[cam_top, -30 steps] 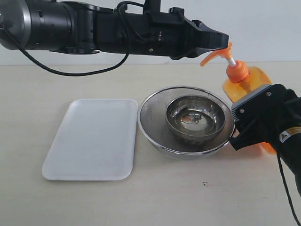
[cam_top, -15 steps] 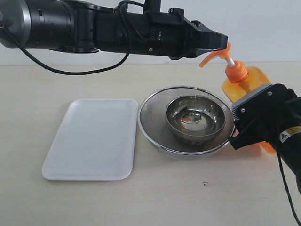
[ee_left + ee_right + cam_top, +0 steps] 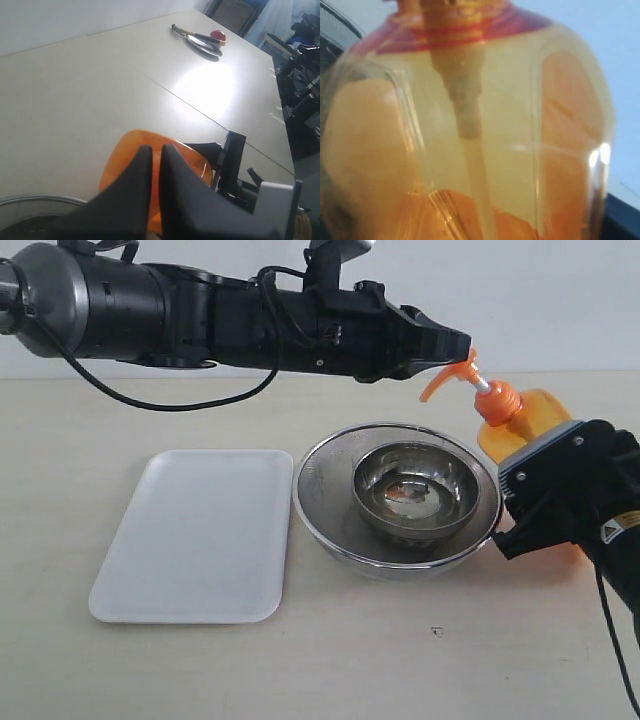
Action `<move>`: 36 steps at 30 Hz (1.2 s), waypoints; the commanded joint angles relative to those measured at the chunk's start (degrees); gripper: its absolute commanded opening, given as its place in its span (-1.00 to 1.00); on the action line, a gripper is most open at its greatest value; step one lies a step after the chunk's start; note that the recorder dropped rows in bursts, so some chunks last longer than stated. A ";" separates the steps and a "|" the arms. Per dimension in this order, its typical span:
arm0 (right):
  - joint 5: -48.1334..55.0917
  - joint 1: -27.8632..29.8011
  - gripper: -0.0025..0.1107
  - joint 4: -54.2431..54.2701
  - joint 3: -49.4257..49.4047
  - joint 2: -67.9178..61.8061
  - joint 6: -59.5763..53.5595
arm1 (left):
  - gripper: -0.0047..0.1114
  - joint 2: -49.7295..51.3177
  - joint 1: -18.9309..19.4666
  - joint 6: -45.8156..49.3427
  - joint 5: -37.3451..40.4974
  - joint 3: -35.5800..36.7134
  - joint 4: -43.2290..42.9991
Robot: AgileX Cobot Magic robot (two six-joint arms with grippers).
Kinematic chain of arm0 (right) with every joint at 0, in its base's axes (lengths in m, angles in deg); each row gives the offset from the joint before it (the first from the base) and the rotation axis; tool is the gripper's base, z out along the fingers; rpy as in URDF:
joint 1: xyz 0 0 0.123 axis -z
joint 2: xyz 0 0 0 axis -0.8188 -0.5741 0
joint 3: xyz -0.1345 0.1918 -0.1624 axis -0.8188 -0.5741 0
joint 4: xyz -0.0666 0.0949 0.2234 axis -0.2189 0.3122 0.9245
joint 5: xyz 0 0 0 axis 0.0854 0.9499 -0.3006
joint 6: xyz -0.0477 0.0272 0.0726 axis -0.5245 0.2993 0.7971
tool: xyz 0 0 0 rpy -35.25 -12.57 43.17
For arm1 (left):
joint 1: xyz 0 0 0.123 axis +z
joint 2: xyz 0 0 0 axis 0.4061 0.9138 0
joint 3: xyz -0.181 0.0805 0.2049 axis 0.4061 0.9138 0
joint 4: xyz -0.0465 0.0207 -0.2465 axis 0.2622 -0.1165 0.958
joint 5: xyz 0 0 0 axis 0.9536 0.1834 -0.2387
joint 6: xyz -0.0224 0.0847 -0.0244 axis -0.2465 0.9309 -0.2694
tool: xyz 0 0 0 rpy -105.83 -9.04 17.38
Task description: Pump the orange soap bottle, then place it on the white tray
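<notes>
Orange soap bottle [image 3: 532, 418] tilts further; closed left claw [image 3: 457, 342] has driven the pump head [image 3: 447, 378] lower; right claw [image 3: 532, 498] clamps the body; pumping judged underway; white tray [image 3: 190, 535] not yet used.

— Where's the tray [image 3: 190, 540]?
— On the table [image 3: 400, 660], at nine o'clock from the big bowl [image 3: 318, 502], just beside it.
— And the small bowl [image 3: 415, 492]?
— Inside the big one.
— The soap bottle [image 3: 540, 418]?
— At two o'clock from the bowls, behind their rim. The left gripper [image 3: 458, 342] is at its pump head [image 3: 448, 377], coming from nine o'clock.
</notes>
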 commanded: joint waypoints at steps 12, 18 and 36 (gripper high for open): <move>-3.78 -0.69 -0.96 -5.58 0.61 0.72 6.06 | -0.84 -5.32 -0.44 -0.27 -1.20 1.63 -6.29; -4.10 -0.69 -0.96 -5.35 0.61 0.72 7.91 | -0.84 -11.17 0.73 -0.73 -2.13 1.63 -6.29; -3.99 -0.69 -0.96 -5.39 0.61 0.72 8.04 | -0.84 -7.00 0.69 0.01 2.39 1.63 -2.35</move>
